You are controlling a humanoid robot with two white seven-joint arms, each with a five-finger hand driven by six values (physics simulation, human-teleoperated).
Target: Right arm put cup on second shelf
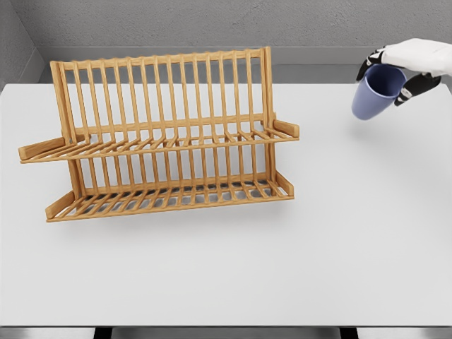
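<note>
A blue-violet cup [376, 92] hangs tilted in the air at the upper right, its open mouth facing up and toward me. My right hand [395, 73], white with black fingers, is shut on the cup's rim and upper wall. A wooden two-level dish rack [161, 138] stands on the left half of the white table [339, 240]. Its upper shelf [169, 144] and lower shelf [169, 198] are both bare slats. The cup is well to the right of the rack and a little above its upper shelf level. My left arm does not show.
The rack has a tall slatted back and short end stops on each shelf. The grey wall runs behind the table's far edge. The table's front edge lies near the bottom of the picture.
</note>
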